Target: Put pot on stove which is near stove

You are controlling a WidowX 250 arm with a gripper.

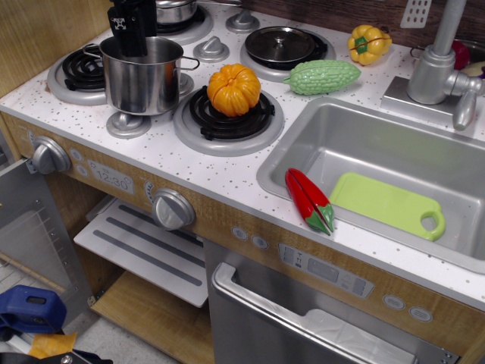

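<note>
The shiny steel pot [144, 80] is upright at the left of the white speckled cooktop. It overlaps the right edge of the left stove burner [76, 72], whose black spiral coil shows beside it. Its base sits over a small grey knob [127, 125]; I cannot tell if it rests there or hangs just above. My black gripper [136, 50] comes down from above onto the pot's far rim and is open. The fingertips are partly hidden inside the pot.
An orange pumpkin [233, 89] sits on the front middle burner [227, 121]. A pan with a dark lid [280, 44] and a squat steel pot [176, 9] occupy the back burners. A green gourd [324, 76], yellow pepper [368, 43], red chilli [308, 201] and the sink [303, 144] with a green board [390, 205] lie to the right.
</note>
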